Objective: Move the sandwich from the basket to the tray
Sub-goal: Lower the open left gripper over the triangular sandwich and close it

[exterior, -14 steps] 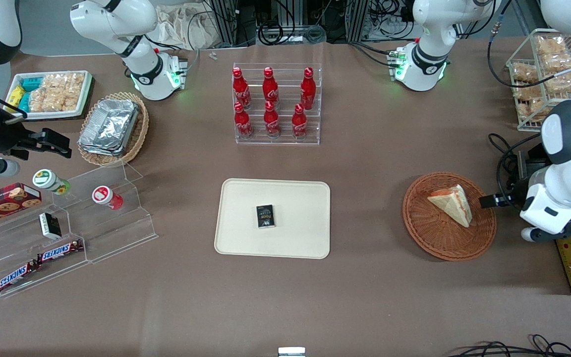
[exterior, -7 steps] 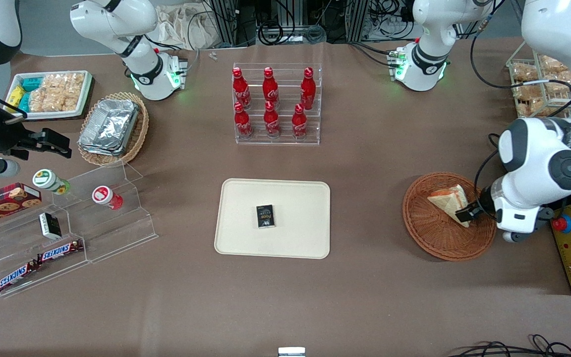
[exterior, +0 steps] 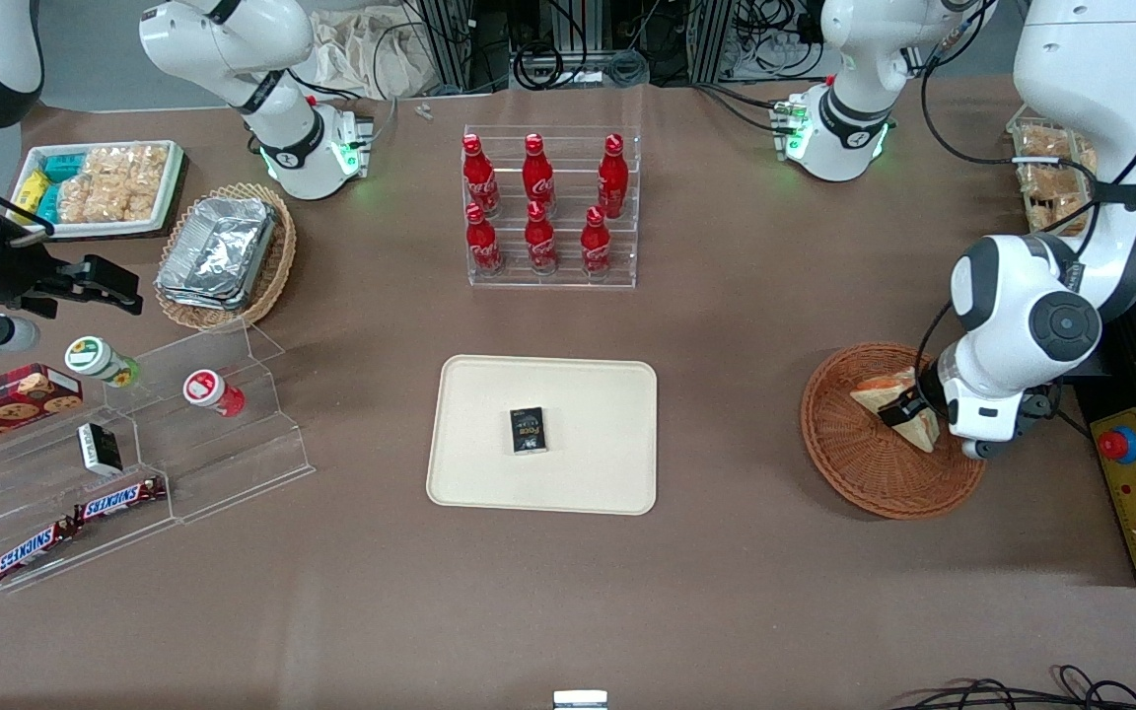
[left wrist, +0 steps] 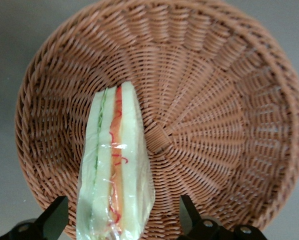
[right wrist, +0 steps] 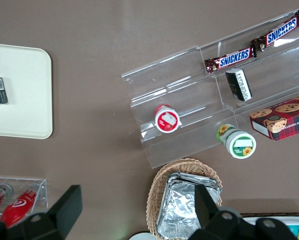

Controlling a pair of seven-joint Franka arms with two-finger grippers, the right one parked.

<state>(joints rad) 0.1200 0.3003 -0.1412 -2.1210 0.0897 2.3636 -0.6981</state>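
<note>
Wicker basket [exterior: 891, 430] holds the sandwich [exterior: 898, 406], and the gripper [exterior: 908, 408] has swung in over it from the desk edge. Wrist view: fingers [left wrist: 53, 218] spread apart, straddling the sandwich [left wrist: 114, 165], unclamped. Grasp looks imminent; the tray [exterior: 543, 434] waits.

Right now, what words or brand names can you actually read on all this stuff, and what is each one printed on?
"SNICKERS": two chocolate bars on the clear stepped rack.
Coca-Cola script: red bottles, too small to read for sure.
Small dark box on the tray: print unreadable.
Red cookie box and two round lids: print too small.
The sandwich in the basket, between the open gripper fingers: no text.
</note>
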